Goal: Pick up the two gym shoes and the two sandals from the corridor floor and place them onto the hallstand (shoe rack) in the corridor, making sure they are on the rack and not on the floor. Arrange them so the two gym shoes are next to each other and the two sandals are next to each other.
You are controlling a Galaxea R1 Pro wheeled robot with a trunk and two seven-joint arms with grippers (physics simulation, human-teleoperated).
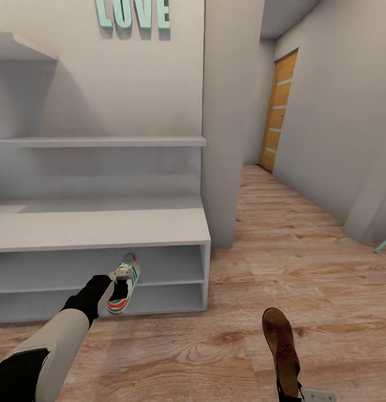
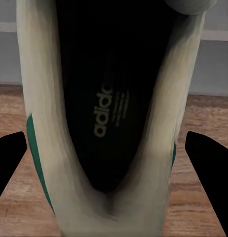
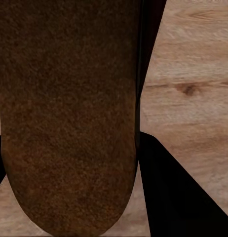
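Light brown wood-plank corridor floor (image 1: 304, 234), grain and knots visible, runs between plain pale walls toward an orange panelled door (image 1: 278, 111) at the far end. Wide light-grey hallstand with flat bench top, two long open low shelves and stepped wall shelves (image 1: 98, 229) stands against the wall at the head view's left; mint-green block letters "LOVE" (image 1: 133, 12) hang above it.

Left arm, white sleeve ending in a black gripper (image 1: 112, 287), reaches toward the front of the low shelves; its fingers (image 2: 8, 163) pinch a white lace-up gym shoe with teal-green side stripes and orange-red patches (image 1: 125, 285), held off the floor at the level of the shelf edge. The left wrist view looks into the shoe's dark interior, with pale printed lettering on the insole (image 2: 106, 111).

Flat dark brown sandal with mottled reddish-brown, suede-like footbed (image 1: 281, 346) is gripped at its near end by the right gripper (image 1: 290, 391); black fingers (image 3: 178, 192) flank the rounded footbed (image 3: 69, 113) over the planks.
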